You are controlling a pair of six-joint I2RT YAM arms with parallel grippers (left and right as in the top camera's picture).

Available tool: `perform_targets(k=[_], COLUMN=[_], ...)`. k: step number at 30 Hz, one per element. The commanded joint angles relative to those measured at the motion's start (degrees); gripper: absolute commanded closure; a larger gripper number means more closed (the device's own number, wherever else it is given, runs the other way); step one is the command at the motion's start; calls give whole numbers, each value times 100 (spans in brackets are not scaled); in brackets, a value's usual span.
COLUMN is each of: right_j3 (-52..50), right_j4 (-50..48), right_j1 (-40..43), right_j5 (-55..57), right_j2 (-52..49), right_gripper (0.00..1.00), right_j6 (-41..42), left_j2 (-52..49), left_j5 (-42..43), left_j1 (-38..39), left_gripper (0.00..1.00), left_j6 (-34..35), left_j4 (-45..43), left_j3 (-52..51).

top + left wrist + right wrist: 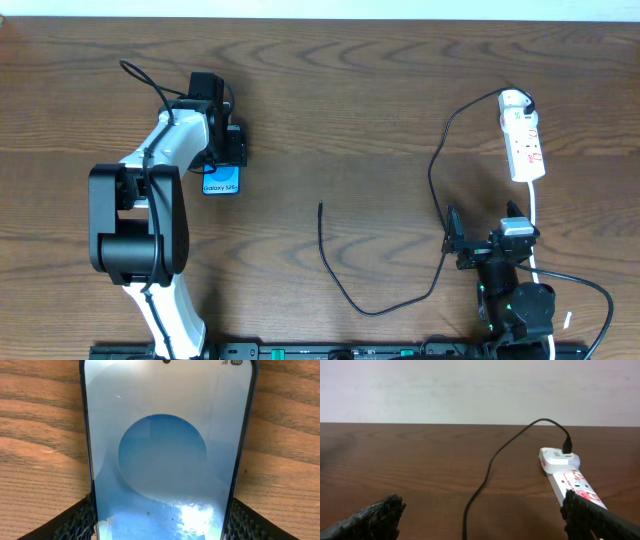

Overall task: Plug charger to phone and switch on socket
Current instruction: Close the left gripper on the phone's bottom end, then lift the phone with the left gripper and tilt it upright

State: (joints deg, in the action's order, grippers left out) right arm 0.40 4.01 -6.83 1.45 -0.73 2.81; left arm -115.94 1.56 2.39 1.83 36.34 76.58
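Note:
The phone [221, 181] lies flat on the table at the left, blue screen up. It fills the left wrist view [167, 460]. My left gripper [226, 150] straddles its middle, with one finger pressed against each long edge [162, 525]. The white socket strip [524, 135] lies at the far right, and it also shows in the right wrist view [572, 482]. The black charger cable [436, 180] runs from an adapter on the strip's far end in a loop to its free tip [320, 206] mid-table. My right gripper [462, 245] is wide open and empty over the cable [480, 522].
The strip's thick white cord [535, 215] runs down past the right arm's base [515, 305]. The left arm's base [220, 355] stands at the front left. A black rail [330, 352] lines the front edge of the table.

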Motion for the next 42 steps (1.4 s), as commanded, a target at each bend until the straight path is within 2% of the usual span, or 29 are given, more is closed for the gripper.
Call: perform_targets(k=[1,7,9,10,42], right_j3=[-9,-9,-9,-9,-9], right_j4=[20,20,20,20,20], right_j1=[-35,-35,-35,-35,-35], right_j5=[-11,-11,-11,-11,-13], right_j2=[35,35,35,35,35], right_gripper=[1,1,1,1,1], right_j6=[79,79,79,79,79], left_j2=[-173,-173,-173,-173,166], left_j5=[-35,-35,-35,-35,-31], left_j1=[-20,-20,-20,-20,-17], left_gripper=[58,73,89,92,93], left_j6=[33,35,35,33,37], left_j4=[44,44,44,44,44], left_j3=[-57,-57,-57,-57,232])
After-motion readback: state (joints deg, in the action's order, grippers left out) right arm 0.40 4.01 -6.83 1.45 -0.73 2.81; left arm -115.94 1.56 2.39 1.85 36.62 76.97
